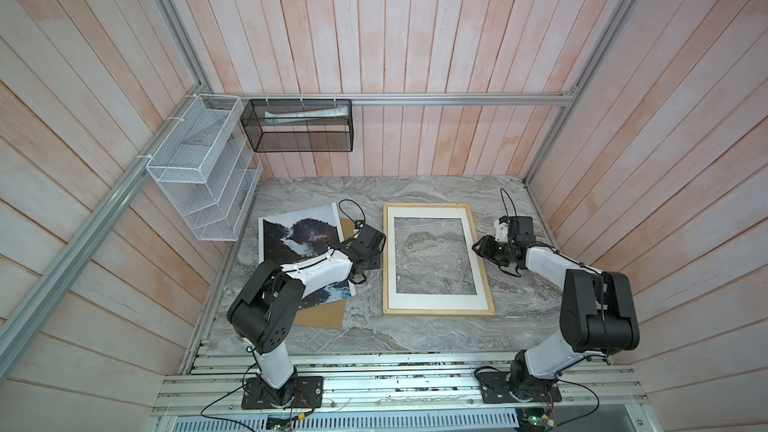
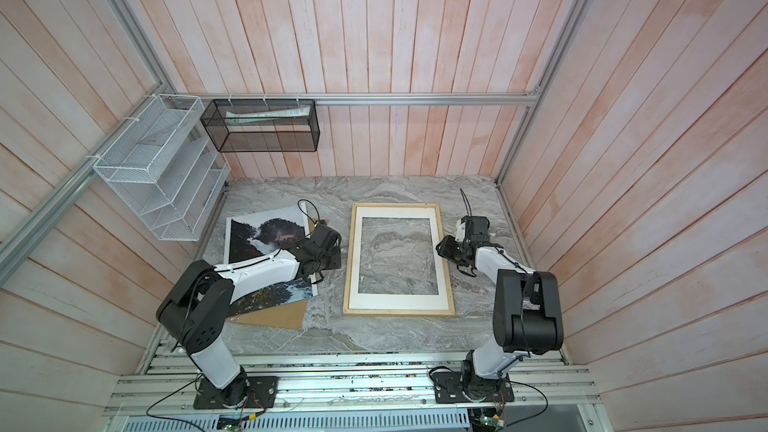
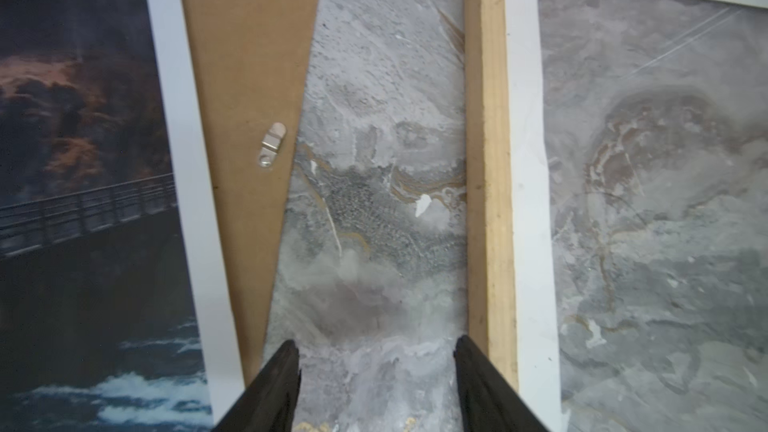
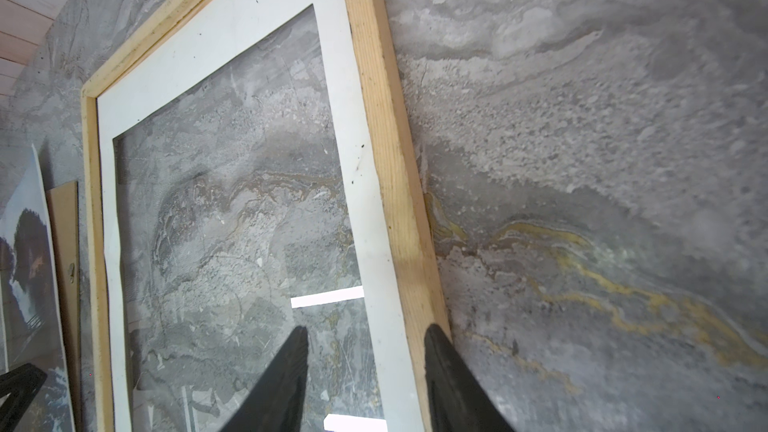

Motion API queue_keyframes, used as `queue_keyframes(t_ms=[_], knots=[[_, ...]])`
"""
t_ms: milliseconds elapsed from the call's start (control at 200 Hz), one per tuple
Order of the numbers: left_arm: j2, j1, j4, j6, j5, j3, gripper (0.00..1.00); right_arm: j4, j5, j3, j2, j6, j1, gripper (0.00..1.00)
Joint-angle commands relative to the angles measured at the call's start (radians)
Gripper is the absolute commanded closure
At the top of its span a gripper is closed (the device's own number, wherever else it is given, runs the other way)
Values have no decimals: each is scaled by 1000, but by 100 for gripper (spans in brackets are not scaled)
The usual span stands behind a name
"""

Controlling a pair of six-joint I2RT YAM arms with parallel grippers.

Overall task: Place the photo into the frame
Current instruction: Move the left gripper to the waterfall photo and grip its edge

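The photo (image 1: 297, 234) lies face up at the left of the tabletop (image 1: 415, 334), slightly skewed, resting on the brown backing board (image 1: 320, 313). The pale wooden frame (image 1: 436, 312) lies flat in the middle, well clear of the photo, with the white mat (image 1: 436, 300) inside it and the marbled surface showing through the cut-out.

The left hand (image 1: 365, 270) hangs over the bare strip between the backing board and the frame's left rail, just beside the photo's right edge. In the left wrist view its fingers (image 3: 286, 371) stand well apart with only tabletop between them; they hold nothing. A small metal hanger (image 3: 272, 149) sits on the board near them.

The right hand (image 1: 478, 248) is at the frame's right rail, far from the photo. In the right wrist view its fingers (image 4: 286, 367) are spread, one over the cut-out and one at the rail's outer edge, gripping nothing. Whether they touch the frame cannot be told.
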Motion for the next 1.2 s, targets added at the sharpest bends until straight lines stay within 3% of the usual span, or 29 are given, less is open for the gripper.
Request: queue_keyframes(t_ms=[0,615,960,1195], knots=[[50,4,-119,-28,-134,34,38,-22,4,-11,-23,-2,5,52],[150,4,-214,-65,-202,74,41,-15,-1,-16,-13,2,4,52],[159,4,-241,-83,-208,61,51,-12,-10,-19,-15,4,4,52],[161,4,-247,-87,-210,54,67,-10,-8,-31,-35,5,4,53]])
